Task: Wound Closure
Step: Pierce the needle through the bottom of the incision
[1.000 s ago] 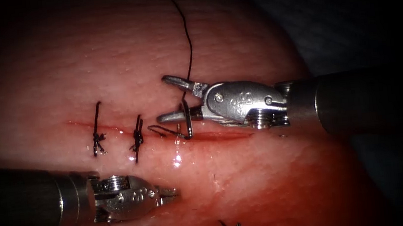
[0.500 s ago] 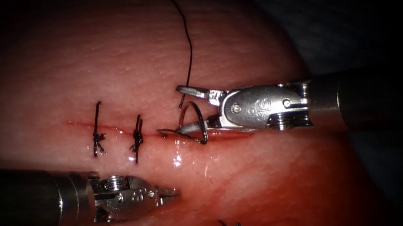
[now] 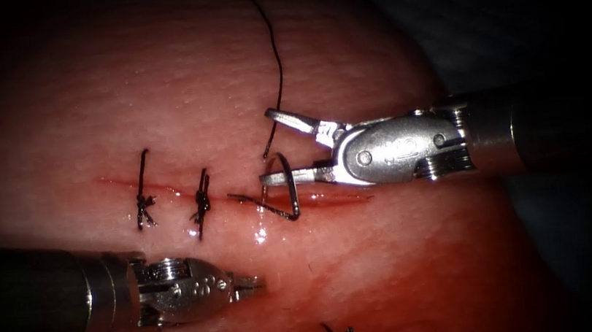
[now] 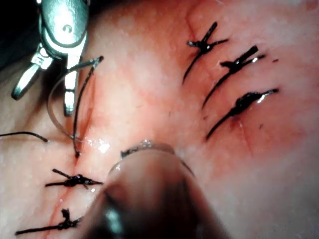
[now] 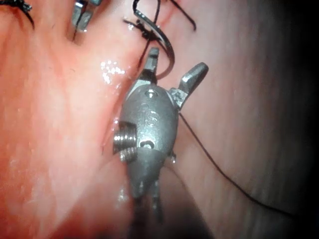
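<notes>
Since one second ago the right tool (image 3: 275, 146) moved right, jaws wide, holding nothing; needle (image 3: 287, 185) stands in the cut (image 3: 329, 198), left tool (image 3: 250, 287) closed, empty, on tissue (image 3: 192, 89)

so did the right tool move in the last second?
Yes. Against the finished stitch, the right tool has drawn back toward the picture's right, jaws open, nothing held. The needle sits in the tissue at the cut.

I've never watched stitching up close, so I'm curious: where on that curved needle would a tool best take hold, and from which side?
Probably the raised arch of the needle, which stands free above the cut while its lower ends lie at the tissue. Coming from the right suits: the right tool sits there, jaws open around that arch, holding nothing. The left tool lies below the cut.
</notes>
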`<state>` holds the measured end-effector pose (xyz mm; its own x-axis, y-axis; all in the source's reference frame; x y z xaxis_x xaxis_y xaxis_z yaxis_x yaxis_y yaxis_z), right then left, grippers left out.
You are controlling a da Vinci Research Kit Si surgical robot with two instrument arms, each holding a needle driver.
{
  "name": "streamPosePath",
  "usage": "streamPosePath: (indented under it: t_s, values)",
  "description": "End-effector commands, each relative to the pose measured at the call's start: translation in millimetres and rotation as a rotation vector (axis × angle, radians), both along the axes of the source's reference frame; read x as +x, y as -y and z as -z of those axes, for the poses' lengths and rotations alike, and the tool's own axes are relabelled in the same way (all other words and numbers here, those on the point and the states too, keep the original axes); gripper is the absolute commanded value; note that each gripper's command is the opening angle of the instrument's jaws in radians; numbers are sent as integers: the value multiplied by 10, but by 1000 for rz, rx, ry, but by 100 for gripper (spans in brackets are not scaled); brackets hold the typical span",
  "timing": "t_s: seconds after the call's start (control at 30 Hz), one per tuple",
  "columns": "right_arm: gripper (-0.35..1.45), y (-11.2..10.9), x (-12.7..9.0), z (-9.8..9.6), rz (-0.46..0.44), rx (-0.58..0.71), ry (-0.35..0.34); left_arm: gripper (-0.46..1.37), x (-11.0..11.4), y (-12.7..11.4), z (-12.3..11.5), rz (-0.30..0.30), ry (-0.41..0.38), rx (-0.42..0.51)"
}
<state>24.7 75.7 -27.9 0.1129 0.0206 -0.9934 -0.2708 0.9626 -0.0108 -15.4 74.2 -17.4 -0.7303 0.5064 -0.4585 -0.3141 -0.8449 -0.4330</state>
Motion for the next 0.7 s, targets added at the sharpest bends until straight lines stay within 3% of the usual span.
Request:
streamPosePath:
  t_s: [0.03, 0.2, 0.23, 0.27, 0.3, 0.33, 0.37, 0.7]
  values:
    - [110, 0, 1, 1, 3, -12, 2, -22, 1, 0, 0, -1, 1, 1]
    - [106, 1, 7, 8, 6, -54, 7, -22, 0, 0, 0, -1, 1, 1]
    - [96, 0, 8, 10, 6, -64, 10, -22, 0, 0, 0, -1, 1, 1]
    - [80, 0, 9, 11, 8, -80, 13, -22, 0, 0, 0, 3, 0, 5]
    - [23, 0, 10, 13, 14, -101, 13, -22, 0, 0, 0, 3, 0, 5]
    - [4, 0, 10, 13, 20, -100, 14, -22, 0, 0, 0, 3, 0, 5]
    - [-35, -1, 11, 14, 62, -88, 24, -23, 0, 1, 0, 3, 0, 4]
    - [-35, 10, 25, 12, 48, -24, 159, -24, 4, 3, 1, 4, 1, 7]
